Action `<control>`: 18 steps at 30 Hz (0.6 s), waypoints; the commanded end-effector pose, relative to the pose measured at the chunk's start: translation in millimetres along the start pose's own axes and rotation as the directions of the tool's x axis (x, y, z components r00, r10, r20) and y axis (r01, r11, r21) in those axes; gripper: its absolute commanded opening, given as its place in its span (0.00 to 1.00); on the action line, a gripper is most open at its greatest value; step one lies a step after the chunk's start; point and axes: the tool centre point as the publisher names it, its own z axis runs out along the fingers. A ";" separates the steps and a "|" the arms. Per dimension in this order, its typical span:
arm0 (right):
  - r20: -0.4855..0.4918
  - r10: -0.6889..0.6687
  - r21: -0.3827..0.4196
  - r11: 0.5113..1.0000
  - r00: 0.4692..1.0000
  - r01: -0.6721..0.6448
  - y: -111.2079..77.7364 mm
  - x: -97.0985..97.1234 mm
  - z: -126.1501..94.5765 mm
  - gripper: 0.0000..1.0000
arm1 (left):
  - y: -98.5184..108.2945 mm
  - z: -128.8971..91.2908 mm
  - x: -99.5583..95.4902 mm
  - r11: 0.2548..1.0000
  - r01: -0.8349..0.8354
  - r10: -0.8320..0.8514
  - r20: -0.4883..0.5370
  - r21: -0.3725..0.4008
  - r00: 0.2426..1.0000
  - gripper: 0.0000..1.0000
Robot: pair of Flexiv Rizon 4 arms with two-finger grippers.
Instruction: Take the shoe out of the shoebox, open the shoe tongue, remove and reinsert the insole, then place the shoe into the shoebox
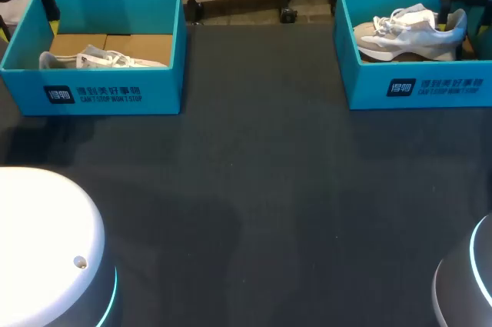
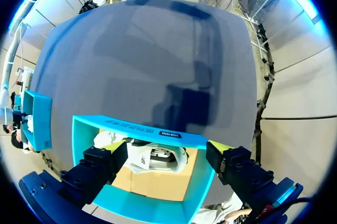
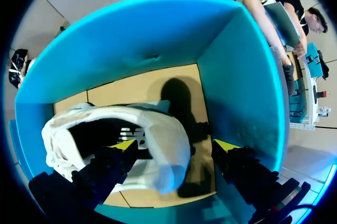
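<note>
Inside teal shoebox (image 3: 158,39), right gripper (image 3: 175,146) spread astride rounded heel of pale shoe (image 3: 163,129); left gripper (image 2: 167,147) spread

Head view overlooks the table (image 1: 261,188) from behind; wrist views look closely into the left shoebox (image 2: 138,127) and right shoebox (image 3: 131,39).

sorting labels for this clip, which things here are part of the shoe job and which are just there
Part of the job:
- left teal cardboard shoebox, holding a white-grey sneaker
- right teal cardboard shoebox, holding a second white-grey sneaker
- left gripper, open above the left box
- right gripper, open, down inside the right box at the sneaker's heel

Just there:
- dark table top
</note>
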 end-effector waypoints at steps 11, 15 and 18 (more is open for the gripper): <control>-0.001 0.007 0.003 1.000 1.000 -0.007 10.2 5.6 24.3 0.46 | -1.5 0.0 0.5 1.000 0.000 0.000 -0.002 -0.004 1.000 1.00; 0.014 0.005 0.008 1.000 1.000 -0.005 10.3 4.2 28.6 0.42 | -1.5 0.0 0.5 1.000 0.000 0.000 -0.002 -0.004 1.000 1.00; 0.022 0.009 0.010 1.000 1.000 -0.009 10.3 2.2 30.7 0.35 | -1.5 0.0 0.5 1.000 0.000 0.000 -0.002 -0.004 1.000 1.00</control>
